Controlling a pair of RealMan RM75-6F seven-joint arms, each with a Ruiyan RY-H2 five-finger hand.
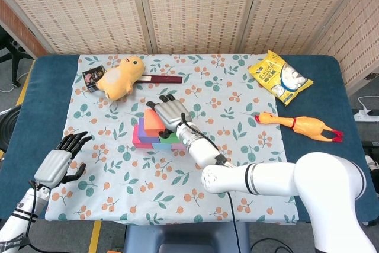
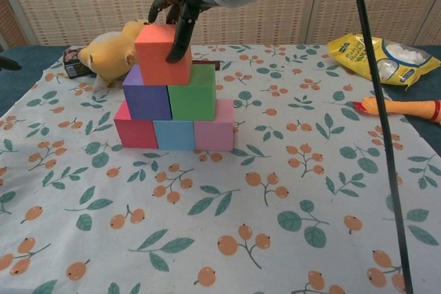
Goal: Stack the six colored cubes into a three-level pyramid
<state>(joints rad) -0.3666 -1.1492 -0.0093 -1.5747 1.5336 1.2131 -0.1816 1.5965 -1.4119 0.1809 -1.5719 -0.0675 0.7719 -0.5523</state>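
The pyramid stands on the flowered cloth [image 2: 275,191]. Its bottom row holds a red cube [image 2: 134,133], a light blue cube [image 2: 173,134] and a pink cube [image 2: 214,133]. A purple cube [image 2: 146,96] and a green cube [image 2: 193,96] sit on them. On top rests an orange cube [image 2: 162,53] [image 1: 154,121], shifted left over the purple one and slightly tilted. My right hand [image 2: 176,1] [image 1: 169,112] grips it from behind, fingers down its right face. My left hand [image 1: 59,162] hovers open near the table's front left, fingers spread, far from the cubes.
A yellow plush toy [image 1: 120,76] [image 2: 110,53] lies just behind the pyramid with a dark box [image 1: 93,77] and a dark stick [image 1: 160,79]. A snack bag [image 1: 279,77] and a rubber chicken [image 1: 299,124] lie at the right.
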